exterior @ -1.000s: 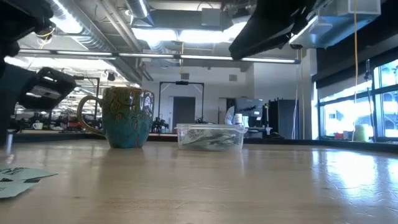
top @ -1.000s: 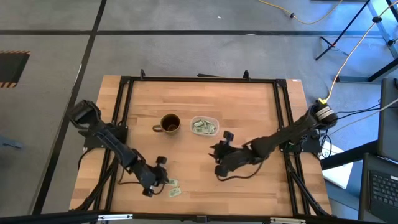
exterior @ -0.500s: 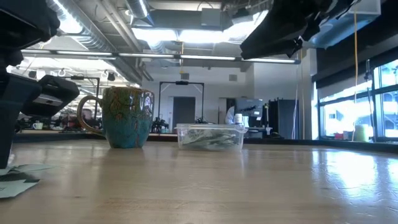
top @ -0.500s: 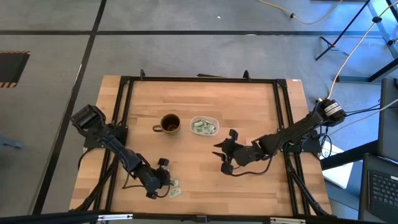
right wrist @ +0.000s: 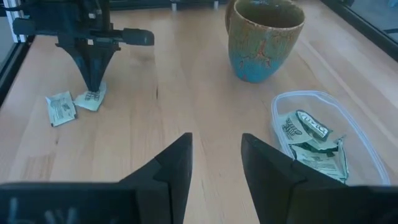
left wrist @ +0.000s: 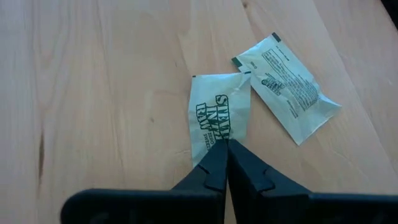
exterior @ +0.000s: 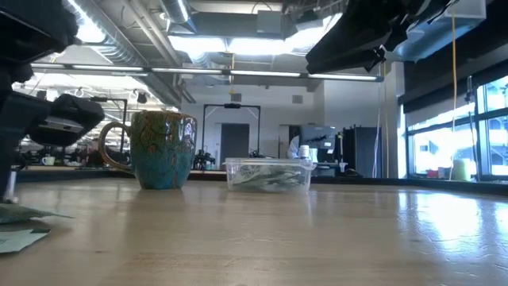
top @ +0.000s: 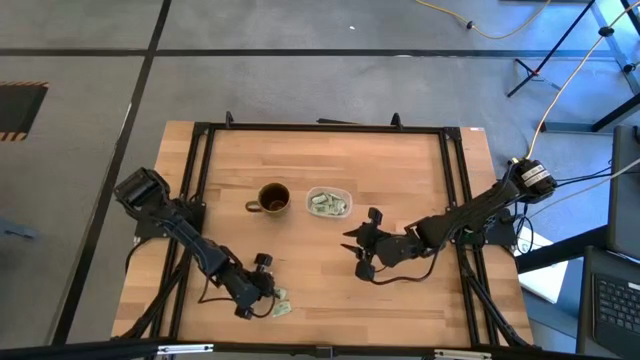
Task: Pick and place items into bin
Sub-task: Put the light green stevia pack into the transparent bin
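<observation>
Two packets remain loose at the near left of the bench [top: 400, 190]. I have the left gripper [left wrist: 226, 149] down on the farther packet [left wrist: 219, 115], jaws pinched together on its edge, because a flat sachet gives nothing else to grip; the other packet [left wrist: 286, 87] lies just beside it, corners nearly touching. The bin [top: 329, 203] sits mid-bench beside the brown mug [top: 273, 198], already holding a heap of packets, so it is well apart from this pick. My right gripper [top: 362, 245] waits over bare wood near the bin, jaws partly open and empty, leaving the route clear.
</observation>
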{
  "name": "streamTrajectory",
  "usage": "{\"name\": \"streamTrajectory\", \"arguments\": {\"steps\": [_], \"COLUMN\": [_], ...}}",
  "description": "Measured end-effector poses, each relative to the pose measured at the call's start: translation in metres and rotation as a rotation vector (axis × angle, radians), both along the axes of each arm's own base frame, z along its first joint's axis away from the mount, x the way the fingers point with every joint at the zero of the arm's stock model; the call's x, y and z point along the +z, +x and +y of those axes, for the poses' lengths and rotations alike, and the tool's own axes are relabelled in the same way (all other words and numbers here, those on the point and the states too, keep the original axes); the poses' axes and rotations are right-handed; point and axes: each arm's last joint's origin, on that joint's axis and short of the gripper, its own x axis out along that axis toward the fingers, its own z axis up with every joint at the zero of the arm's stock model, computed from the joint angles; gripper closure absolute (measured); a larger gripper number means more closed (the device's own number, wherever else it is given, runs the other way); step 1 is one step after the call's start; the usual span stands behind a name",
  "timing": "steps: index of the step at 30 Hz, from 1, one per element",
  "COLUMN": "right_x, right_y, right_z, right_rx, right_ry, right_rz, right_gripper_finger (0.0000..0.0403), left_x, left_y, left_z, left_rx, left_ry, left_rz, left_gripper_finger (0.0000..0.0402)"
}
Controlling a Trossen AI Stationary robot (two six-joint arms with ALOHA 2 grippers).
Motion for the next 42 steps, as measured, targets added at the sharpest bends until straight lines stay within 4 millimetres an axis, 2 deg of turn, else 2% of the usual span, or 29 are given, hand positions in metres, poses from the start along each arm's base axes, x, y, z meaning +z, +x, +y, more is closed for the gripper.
{"name": "streamTrajectory", "arguments": {"steps": [3, 5, 8, 13, 16, 20, 25, 30, 35, 42], "right_x": [0.000, 0.000, -0.001, -0.001, -0.001, -0.001, -0.001, -0.003, -0.004, -0.004], "right_y": [0.000, 0.000, 0.000, 0.000, 0.000, 0.000, -0.001, -0.002, -0.002, -0.002], "right_z": [0.000, 0.000, 0.000, 0.000, 0.000, 0.000, 0.000, -0.001, -0.001, -0.001], "right_rx": [0.000, 0.000, 0.001, 0.002, 0.001, 0.001, 0.001, 0.001, 0.000, -0.001], "right_ry": [0.000, 0.000, -0.004, -0.006, -0.006, -0.006, -0.010, -0.021, -0.021, -0.021], "right_rz": [0.000, 0.000, 0.006, 0.007, 0.007, 0.007, 0.015, 0.037, 0.043, 0.044], "right_gripper_finger": [0.0262, 0.0262, 0.0262, 0.0262, 0.0262, 0.0262, 0.0262, 0.0262, 0.0262, 0.0262], "left_x": [0.015, 0.038, 0.071, 0.111, 0.117, 0.131, 0.127, 0.111, 0.088, 0.058], "left_y": [0.000, 0.007, 0.019, 0.040, 0.055, 0.078, 0.097, 0.114, 0.131, 0.144], "left_z": [0.002, 0.004, 0.018, 0.056, 0.084, 0.119, 0.161, 0.187, 0.197, 0.198], "left_rx": [-0.036, -0.023, 0.093, 0.185, 0.201, 0.220, 0.242, 0.231, 0.238, 0.220], "left_ry": [0.027, 0.019, 0.072, 0.275, 0.389, 0.415, 0.396, 0.396, 0.394, 0.404], "left_rz": [-0.024, -0.115, -0.273, -0.442, -0.464, -0.520, -0.405, -0.234, -0.141, -0.051], "left_gripper_finger": [0.0399, 0.0400, 0.0399, 0.0401, 0.0399, 0.0400, 0.0399, 0.0401, 0.0400, 0.0398]}}
